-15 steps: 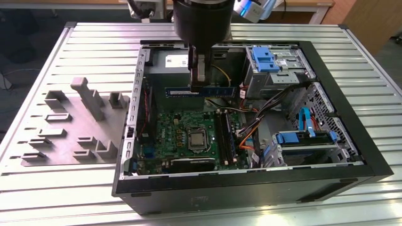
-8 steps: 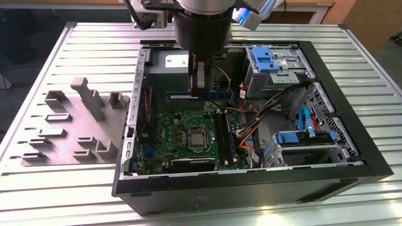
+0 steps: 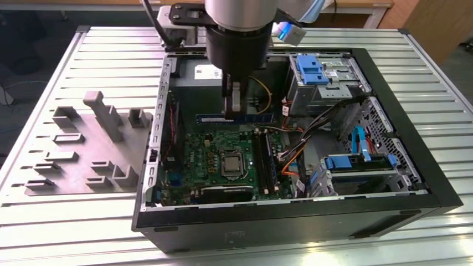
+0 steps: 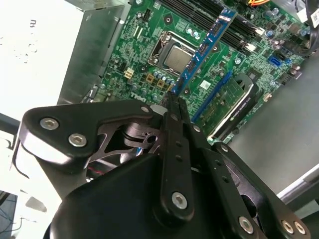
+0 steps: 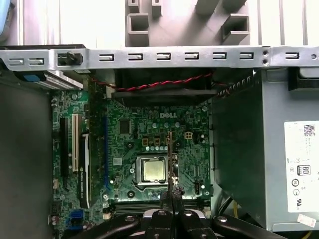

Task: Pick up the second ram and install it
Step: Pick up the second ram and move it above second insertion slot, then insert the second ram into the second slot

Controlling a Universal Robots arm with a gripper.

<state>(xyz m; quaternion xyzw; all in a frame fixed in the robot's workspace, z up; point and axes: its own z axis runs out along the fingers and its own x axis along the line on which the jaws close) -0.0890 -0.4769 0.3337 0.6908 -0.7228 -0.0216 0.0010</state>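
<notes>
My gripper (image 3: 234, 112) hangs inside the open computer case, shut on the second ram (image 3: 232, 118), a slim blue stick held level above the far part of the green motherboard (image 3: 214, 147). In the second wrist view the ram (image 4: 204, 47) sticks out from the fingertips of the gripper (image 4: 173, 99), over the processor socket (image 4: 174, 52). In the first wrist view the ram (image 5: 172, 157) appears edge-on just ahead of the gripper (image 5: 173, 191). The long black memory slots (image 3: 267, 160) lie below, toward the exterior view's right of the socket (image 3: 232, 164).
The black case rim (image 3: 414, 155) surrounds the work area. A grey power supply (image 3: 199, 72) sits at the back, blue-tabbed drive cages (image 3: 310, 69) and cable bundles (image 3: 296, 149) at the right. A grey fixture tray (image 3: 88, 149) lies on the slatted table at the left.
</notes>
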